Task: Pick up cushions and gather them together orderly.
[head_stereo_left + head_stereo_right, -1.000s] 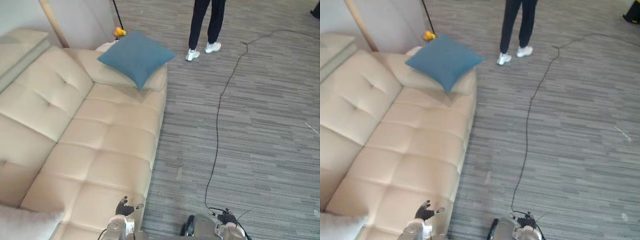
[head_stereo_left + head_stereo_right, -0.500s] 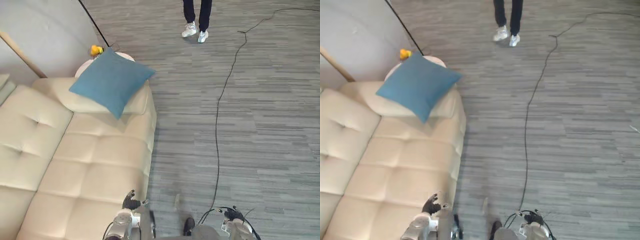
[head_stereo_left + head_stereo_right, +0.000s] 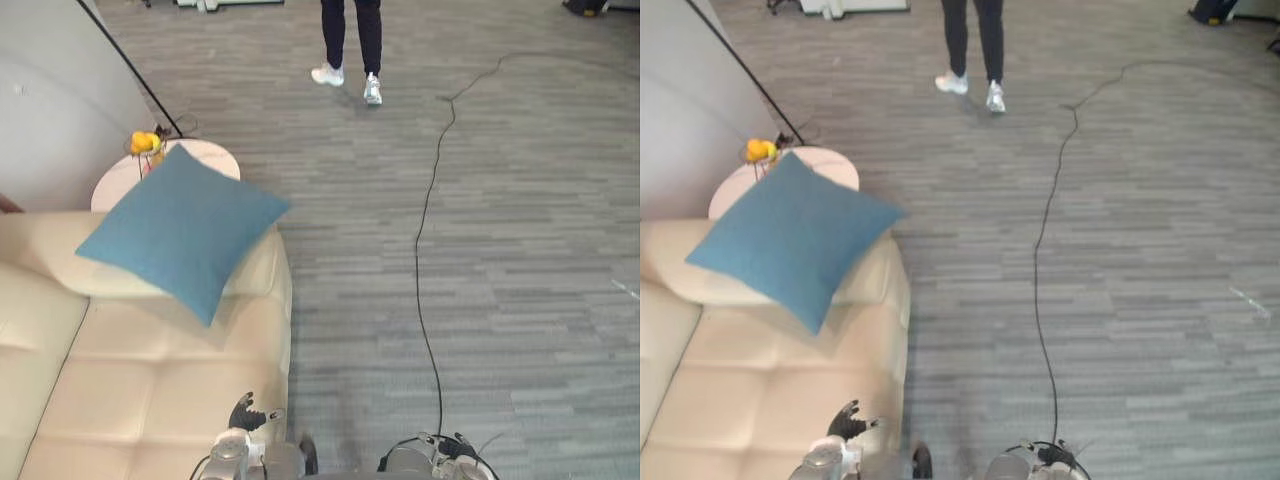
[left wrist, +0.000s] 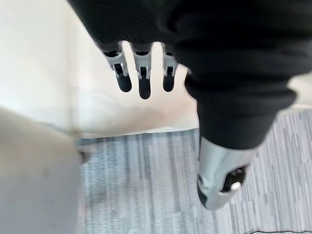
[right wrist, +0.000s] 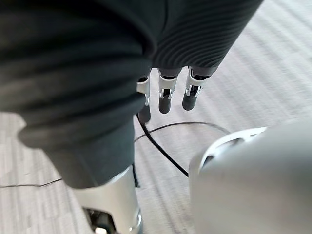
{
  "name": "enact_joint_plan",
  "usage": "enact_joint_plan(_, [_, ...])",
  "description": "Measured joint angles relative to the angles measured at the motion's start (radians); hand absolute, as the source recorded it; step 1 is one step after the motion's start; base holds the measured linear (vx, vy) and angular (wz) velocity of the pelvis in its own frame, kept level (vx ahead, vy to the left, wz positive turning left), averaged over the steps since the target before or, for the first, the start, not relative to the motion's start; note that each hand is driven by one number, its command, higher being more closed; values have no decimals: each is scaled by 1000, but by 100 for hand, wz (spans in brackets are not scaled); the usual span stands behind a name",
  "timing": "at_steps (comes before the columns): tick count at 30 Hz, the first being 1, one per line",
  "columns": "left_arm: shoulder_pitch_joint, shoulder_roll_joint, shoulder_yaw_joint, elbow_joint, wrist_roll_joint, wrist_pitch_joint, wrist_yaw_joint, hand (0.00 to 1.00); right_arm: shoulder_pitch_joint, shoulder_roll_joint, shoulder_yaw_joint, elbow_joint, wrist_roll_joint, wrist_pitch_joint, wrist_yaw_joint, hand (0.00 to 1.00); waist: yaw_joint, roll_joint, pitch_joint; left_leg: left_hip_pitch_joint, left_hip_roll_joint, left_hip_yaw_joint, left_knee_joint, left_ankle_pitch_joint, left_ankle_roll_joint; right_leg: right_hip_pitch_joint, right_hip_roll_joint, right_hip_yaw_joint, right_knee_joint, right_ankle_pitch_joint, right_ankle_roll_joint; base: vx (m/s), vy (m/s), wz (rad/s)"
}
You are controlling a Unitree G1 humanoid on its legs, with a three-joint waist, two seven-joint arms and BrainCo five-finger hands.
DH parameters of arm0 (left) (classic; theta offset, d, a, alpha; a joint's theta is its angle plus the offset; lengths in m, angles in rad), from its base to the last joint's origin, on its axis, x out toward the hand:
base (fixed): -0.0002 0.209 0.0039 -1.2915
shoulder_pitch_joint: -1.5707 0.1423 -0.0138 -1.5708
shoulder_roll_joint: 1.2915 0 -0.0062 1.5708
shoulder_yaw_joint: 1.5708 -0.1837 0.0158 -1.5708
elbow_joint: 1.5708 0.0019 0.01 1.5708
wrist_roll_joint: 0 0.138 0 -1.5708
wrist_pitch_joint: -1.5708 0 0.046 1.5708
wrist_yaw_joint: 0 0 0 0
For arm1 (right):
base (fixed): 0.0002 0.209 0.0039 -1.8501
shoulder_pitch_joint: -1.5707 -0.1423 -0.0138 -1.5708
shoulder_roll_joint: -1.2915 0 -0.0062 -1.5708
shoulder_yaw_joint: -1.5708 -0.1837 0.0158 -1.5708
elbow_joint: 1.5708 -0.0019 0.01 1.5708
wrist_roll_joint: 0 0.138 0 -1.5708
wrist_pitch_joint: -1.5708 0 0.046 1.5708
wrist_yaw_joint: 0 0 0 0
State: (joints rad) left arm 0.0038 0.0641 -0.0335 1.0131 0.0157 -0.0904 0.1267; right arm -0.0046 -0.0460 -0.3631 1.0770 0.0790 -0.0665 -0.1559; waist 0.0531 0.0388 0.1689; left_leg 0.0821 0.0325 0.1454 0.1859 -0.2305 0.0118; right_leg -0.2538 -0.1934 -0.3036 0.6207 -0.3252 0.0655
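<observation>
The head camera has swung since half a second ago, so the whole scene sits differently. Most of the sofa's (image 3: 130, 400) back has left the view and more carpet (image 3: 520, 250) shows. Nothing on the sofa has itself moved. The blue cushion (image 3: 180, 240) lies as before on the armrest (image 3: 255, 275) at the sofa's far end, tilted on one corner, with its near corner hanging over the seat. It now shows lower and larger in the head views. Both hands are as they were, low at the bottom of those views and well apart from the cushion. The left hand (image 3: 248, 414) hangs over the sofa's front edge where seat meets carpet, and its fingers (image 4: 144, 80) are straight and loose with the thumb apart, holding nothing. The right hand (image 3: 455, 446) is out over the carpet, and its fingers (image 5: 165, 95) are likewise straight and empty. Just behind the armrest stands a small round counter (image 3: 205, 158) with a yellow thing (image 3: 145, 142) at its far edge, too small to make out. A thin dark rod (image 3: 130, 65) slants down the grey wall (image 3: 50, 100) to the floor beside it. A person (image 3: 350, 30) in dark trousers and white shoes (image 3: 327, 73) stands on the carpet well beyond the sofa, feet apart. The seat between the left hand and the cushion is bare.
</observation>
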Motion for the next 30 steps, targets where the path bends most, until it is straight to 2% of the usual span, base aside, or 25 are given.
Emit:
enact_joint_plan(1, [0, 0, -3, 0, 0, 0, 1, 0, 2, 0, 13, -9, -1, -4, 0, 0, -4, 5, 1, 7, 11, -4, 0, -3, -4, -17, 13, 6, -46, 17, -3, 446, -157, 20])
enact_joint_plan(2, [1, 0, -5, 0, -2, 0, 5, 0, 5, 1, 28, -41, -2, -6, 0, 0, -17, 12, 6, 32, 38, -19, -1, -9, -15, -51, 47, 45, -178, 95, -10, 359, -163, 21])
enact_joint_plan(3, [4, 1, -4, 0, -3, 0, 5, 0, 5, 2, 31, -43, -2, -6, -1, 0, -20, 12, 6, 41, 45, -22, -1, -12, -19, -59, 56, 61, -217, 124, -10, 471, -248, 30])
enact_joint_plan(4, [13, 0, -4, 1, -8, 0, 7, 0, 7, 2, 37, -50, -3, -8, -5, 0, -28, 9, 6, 74, 59, -30, 1, -23, -36, -71, 74, 105, -347, 230, -4, 510, -310, 37])
enact_joint_plan(5, [22, 1, -4, 1, -14, 0, 8, 0, 17, 3, 54, -64, -12, -7, -12, 0, -37, -6, 1, 100, 59, -53, 4, -37, -57, -63, 71, 132, -443, 310, 11, 630, -428, 64])
enact_joint_plan(6, [27, -5, -3, 14, -20, -1, 14, 0, 27, -4, 57, -80, -25, -8, -17, 0, -50, -1, 3, 127, 73, -104, 25, -74, -76, -59, 79, 146, -405, 426, -27, 528, -375, 55])
enact_joint_plan(7, [19, -25, -9, 28, -19, -2, 19, 0, 18, -23, 60, -80, -43, -8, -21, 0, -47, 33, 2, 123, 106, -130, 60, -78, -76, -70, 99, 132, -334, 362, -35, 478, -355, 45])
enact_joint_plan(8, [17, -40, -8, 32, -19, -6, 23, 0, 16, -37, 64, -80, -49, -8, -20, 0, -45, 53, -2, 97, 123, -156, 117, -73, -85, -82, 105, 111, -282, 312, -53, 439, -314, 31])
enact_joint_plan(9, [16, -57, -7, 33, -19, -11, 23, 0, 11, -50, 64, -80, -57, -7, -20, 0, -47, 72, 0, 50, 144, -183, 216, -53, -108, -76, 110, 77, -243, 272, -79, 426, -314, 30])
enact_joint_plan(10, [15, -59, -7, 33, -19, -11, 23, 0, 10, -51, 64, -80, -59, -6, -20, 0, -46, 78, -1, 40, 148, -185, 235, -46, -114, -73, 110, 72, -240, 265, -84, 418, -310, 54])
enact_joint_plan(11, [6, -66, -7, 35, -20, -12, 22, 0, 7, -55, 64, -73, -62, 0, -20, 0, -47, 80, 3, -34, 169, -187, 385, 31, -142, -20, 112, 32, -265, 241, -103, 443, -302, 74])
enact_joint_plan(12, [5, -66, -7, 32, -19, -14, 21, 0, 9, -55, 64, -61, -63, 7, -20, 0, -48, 79, 9, -88, 189, -165, 501, 23, -155, 54, 113, -7, -326, 237, -109, 360, -241, 87])
enact_joint_plan(13, [4, -65, -7, 27, -20, -14, 21, 0, 12, -54, 65, -57, -63, 8, -20, 0, -48, 80, 10, -106, 194, -150, 534, 16, -159, 87, 113, -22, -349, 236, -110, 359, -210, 106])
enact_joint_plan(14, [6, -65, -7, 11, -19, -17, 21, 0, 27, -55, 65, -56, -62, 8, -20, 0, -46, 70, 15, -153, 203, -78, 566, 2, -146, 180, 110, -76, -418, 236, -110, 212, -113, 86])
enact_joint_plan(16, [10, -65, -8, -1, -19, -21, 21, 0, 25, -55, 66, -59, -62, 7, -21, 0, -45, 72, 11, -193, 185, -7, 479, -21, -122, 227, 102, -120, -465, 238, -107, 231, -97, 81])
enact_joint_plan(19, [5, -62, -13, -2, -18, -20, 21, 0, 17, -49, 70, -72, -67, 5, -32, 0, -40, 72, 11, -253, 148, 97, 260, -1, -101, 252, 73, -176, -489, 233, -82, 141, 28, 69])
enact_joint_plan(20, [5, -61, -26, -1, -17, -19, 21, 0, 24, -50, 71, -74, -75, 5, -44, 0, -41, 75, 9, -254, 145, 187, 151, 59, -83, 267, 60, -206, -486, 222, -57, 153, 121, 71])
enact_joint_plan(21, [11, -61, -30, 1, -17, -17, 22, 0, 33, -50, 72, -73, -79, 6, -50, 0, -40, 89, 2, -255, 159, 258, 84, 164, -63, 282, 67, -219, -481, 208, -33, 191, 158, 62])
enact_joint_plan(22, [10, -57, -30, 1, -18, -16, 21, 0, 33, -50, 72, -70, -79, 6, -52, 0, -39, 86, 4, -252, 158, 262, 87, 164, -47, 288, 66, -215, -479, 204, -27, 182, 153, 23])
enact_joint_plan(24, [11, -26, -22, 4, -19, -11, 23, 0, 31, -11, 104, -69, -82, 6, -58, 0, -12, 36, -22, -229, 109, 269, 40, 157, -41, 301, 41, -204, -510, 214, 6, 178, 129, -2])
enact_joint_plan(25, [11, -20, -22, 5, -19, -11, 22, 0, 29, -6, 105, -69, -82, 6, -58, 0, -12, 30, -21, -222, 100, 268, 33, 158, -40, 306, 36, -206, -515, 216, 10, 197, 110, 17])
enact_joint_plan(26, [10, -6, -23, 12, -19, -11, 21, 0, 27, 6, 105, -64, -91, 6, -58, 0, -12, 14, -23, -204, 69, 257, 8, 156, -32, 324, 17, -221, -521, 216, 27, 166, 84, 25])
enact_joint_plan(27, [10, -5, -23, 14, -19, -11, 21, 0, 27, 6, 105, -61, -96, 7, -58, 0, -12, 10, -25, -196, 58, 253, 2, 153, -28, 332, 8, -229, -518, 213, 32, 239, 134, 48])
enact_joint_plan(28, [12, -5, -22, 19, -19, -11, 22, 0, 32, 3, 99, -50, -118, 8, -60, 0, -9, 5, -27, -155, 14, 234, -29, 136, -9, 358, -39, -245, -464, 181, 62, 195, 115, 38])
enact_joint_plan(30, [17, -11, -22, 22, -19, -9, 22, 0, 32, -2, 99, -37, -125, 11, -60, 0, -10, 7, -28, -125, -15, 213, -55, 122, 7, 351, -85, -242, -370, 161, 73, 178, 139, 51])
